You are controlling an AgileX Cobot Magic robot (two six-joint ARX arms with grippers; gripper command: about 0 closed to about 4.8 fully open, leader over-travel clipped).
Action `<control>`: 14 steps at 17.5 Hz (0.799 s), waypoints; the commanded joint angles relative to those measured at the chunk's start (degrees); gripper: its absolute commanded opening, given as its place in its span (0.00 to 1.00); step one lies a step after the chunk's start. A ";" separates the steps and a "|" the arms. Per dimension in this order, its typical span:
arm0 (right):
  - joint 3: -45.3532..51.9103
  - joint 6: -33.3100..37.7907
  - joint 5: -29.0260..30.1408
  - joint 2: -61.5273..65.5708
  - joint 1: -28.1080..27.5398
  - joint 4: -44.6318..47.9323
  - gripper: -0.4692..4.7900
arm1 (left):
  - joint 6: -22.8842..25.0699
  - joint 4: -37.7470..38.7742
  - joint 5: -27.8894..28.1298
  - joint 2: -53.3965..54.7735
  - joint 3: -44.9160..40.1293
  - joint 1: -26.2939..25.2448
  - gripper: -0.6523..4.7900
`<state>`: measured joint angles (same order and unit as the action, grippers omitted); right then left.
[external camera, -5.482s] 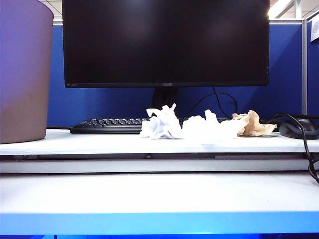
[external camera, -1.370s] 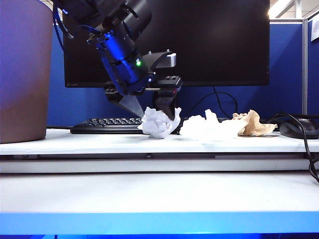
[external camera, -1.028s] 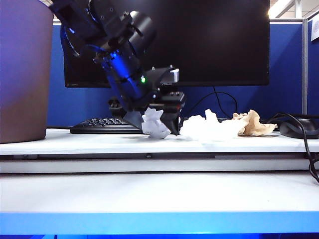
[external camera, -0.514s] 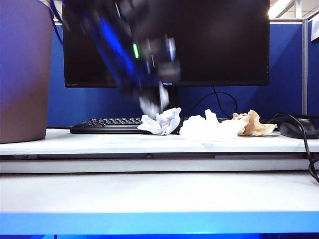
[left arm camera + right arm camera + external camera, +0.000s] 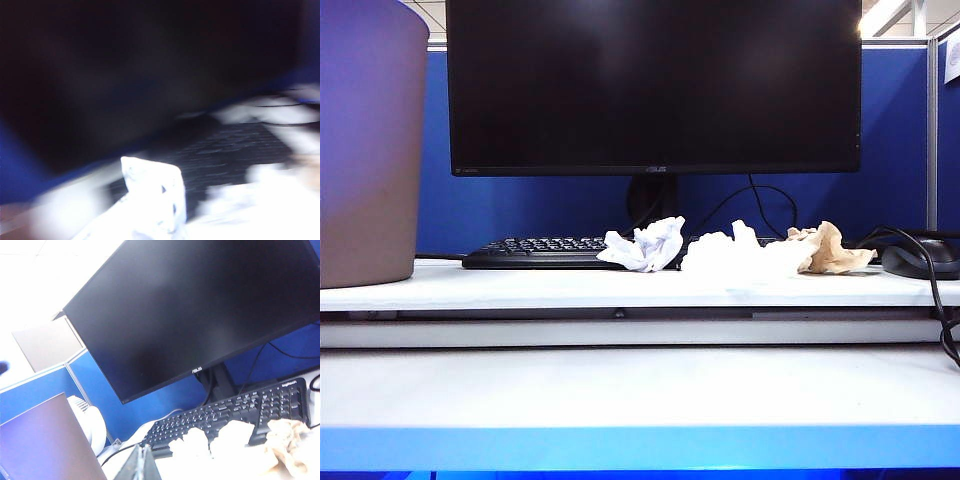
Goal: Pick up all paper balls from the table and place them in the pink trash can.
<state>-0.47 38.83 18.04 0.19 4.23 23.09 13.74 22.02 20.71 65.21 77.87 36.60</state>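
White paper balls [image 5: 645,245], table-edge row

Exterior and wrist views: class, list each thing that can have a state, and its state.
Monitor: off.
Three paper balls: lying on the table.
Pink trash can: upright, at table's left.
Left gripper: shut, outside exterior view, load unclear.
Right gripper: shut, empty, outside exterior view.

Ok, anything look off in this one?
All three paper balls lie on the table. Left gripper, out of the exterior view, is shut; its blurred wrist view shows a white scrap close up, perhaps held. Right gripper, seen only in its wrist view, is shut.
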 commanded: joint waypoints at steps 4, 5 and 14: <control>0.20 0.61 0.70 -0.11 0.04 -0.55 0.08 | 4.50 12.66 23.21 -1.92 -0.11 -6.21 0.11; 0.20 0.61 1.44 -0.09 0.04 -0.55 0.08 | 4.48 12.85 23.21 -1.95 -0.11 -7.65 0.11; 0.20 12.96 20.87 -0.09 0.07 -9.29 0.08 | 4.07 13.44 17.88 -1.51 -0.11 -11.50 0.42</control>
<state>-0.47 48.90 36.27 0.19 4.25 14.33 17.65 35.86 39.35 63.59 77.62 25.04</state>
